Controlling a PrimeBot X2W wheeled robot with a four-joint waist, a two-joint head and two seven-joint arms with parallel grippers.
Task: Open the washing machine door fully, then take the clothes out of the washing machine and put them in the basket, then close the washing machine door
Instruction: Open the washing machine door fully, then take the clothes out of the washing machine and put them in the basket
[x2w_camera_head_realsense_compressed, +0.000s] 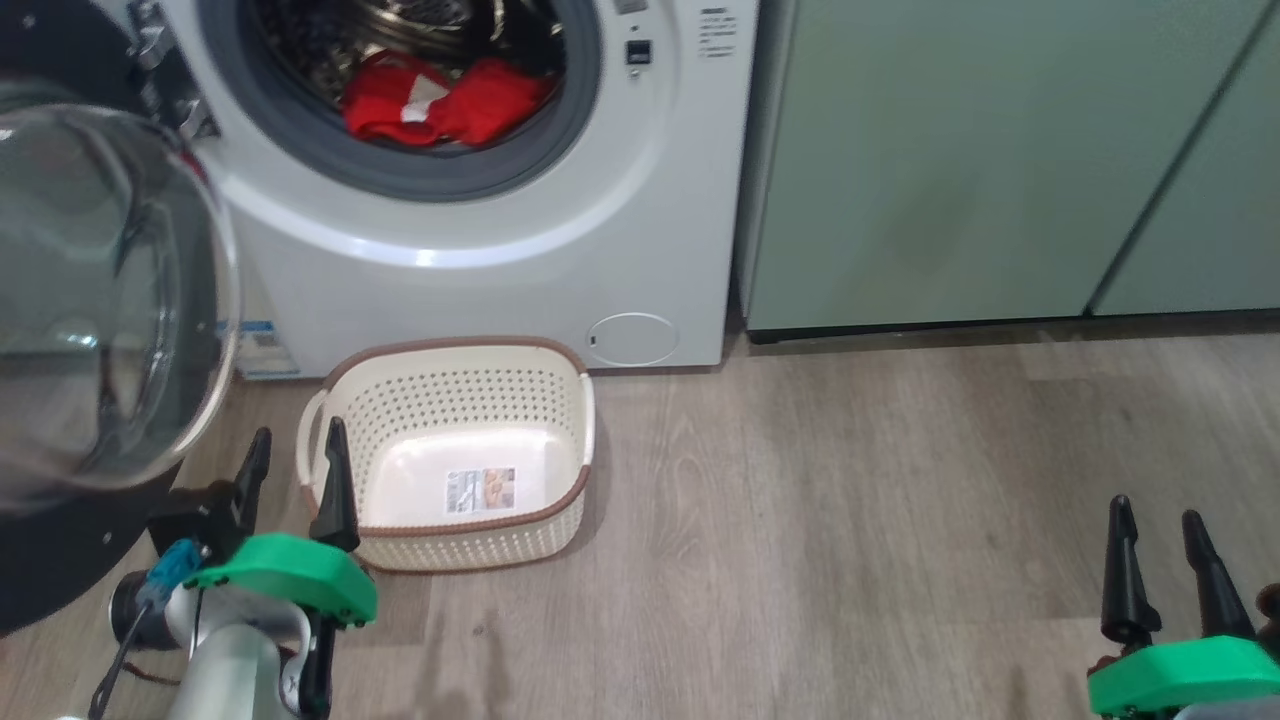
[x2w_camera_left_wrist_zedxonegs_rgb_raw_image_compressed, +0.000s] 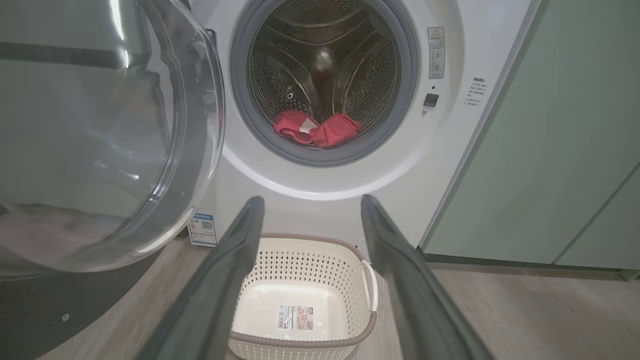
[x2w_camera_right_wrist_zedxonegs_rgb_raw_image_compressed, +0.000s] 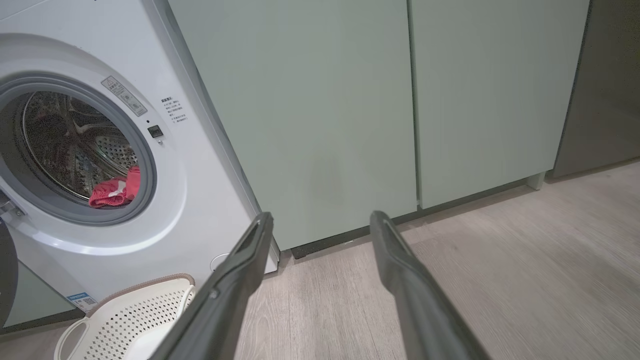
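Here both the left pincer (x2w_camera_head_realsense_compressed: 298, 430) and right pincer (x2w_camera_head_realsense_compressed: 1155, 508) gape empty, clothes (x2w_camera_head_realsense_compressed: 440, 100) in the washing machine (x2w_camera_head_realsense_compressed: 480, 290).

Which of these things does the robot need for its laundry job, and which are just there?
Needed: washing machine, its open door, red clothes in the drum, empty basket.
Just there: pale green cabinets, wooden floor.
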